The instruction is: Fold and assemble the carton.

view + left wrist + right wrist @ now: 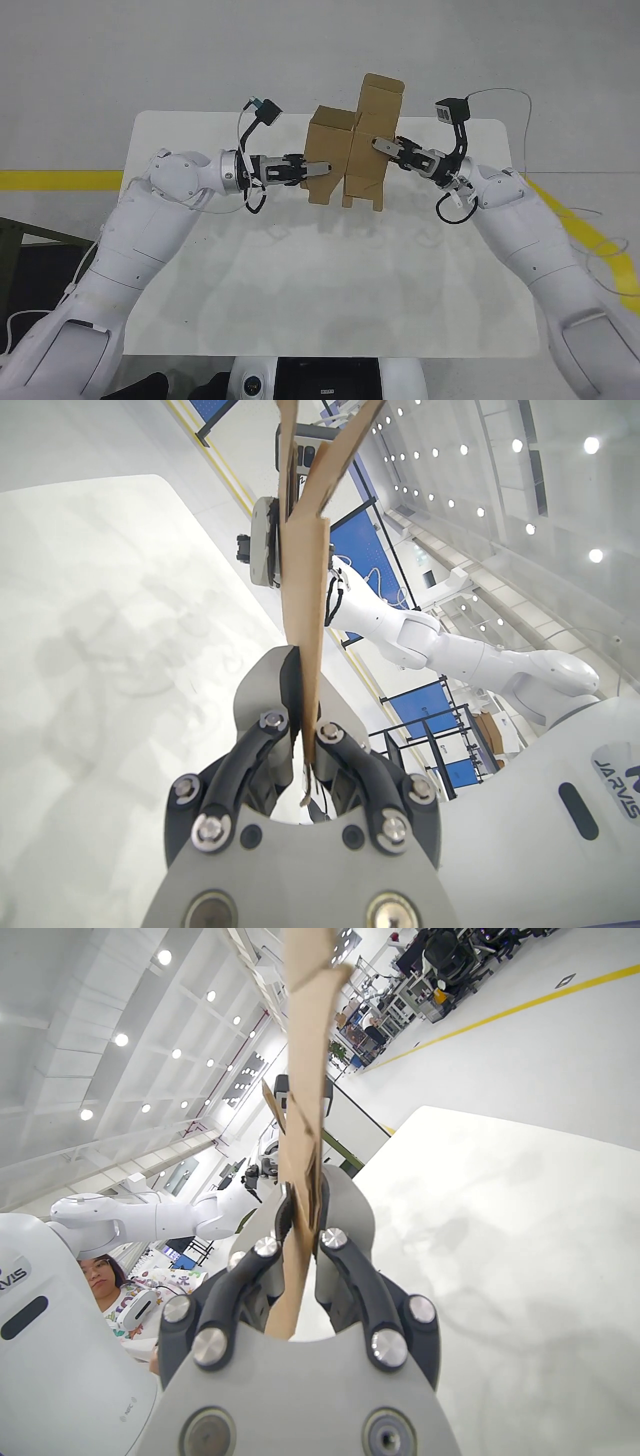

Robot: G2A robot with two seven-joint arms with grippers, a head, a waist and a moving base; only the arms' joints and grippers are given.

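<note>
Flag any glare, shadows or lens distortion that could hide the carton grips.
Top view: even light, only soft shadows on the table, carton plainly visible. Left wrist view: wide-angle bending of the table edge, ceiling lights bright but off the left gripper, shut on the carton edge-on. Right wrist view: same bending, faint shadows on the table, right gripper unobscured.

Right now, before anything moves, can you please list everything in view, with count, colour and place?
brown cardboard carton: one, brown, partly folded, held between both pincers over the table's far side.
white rectangular table: one, white, before the robot.
yellow floor line: two stretches, yellow, on grey floor beside the table.
left pincer: one, grey-black, shut on the carton.
right pincer: one, grey-black, shut on the carton's other side.
</note>
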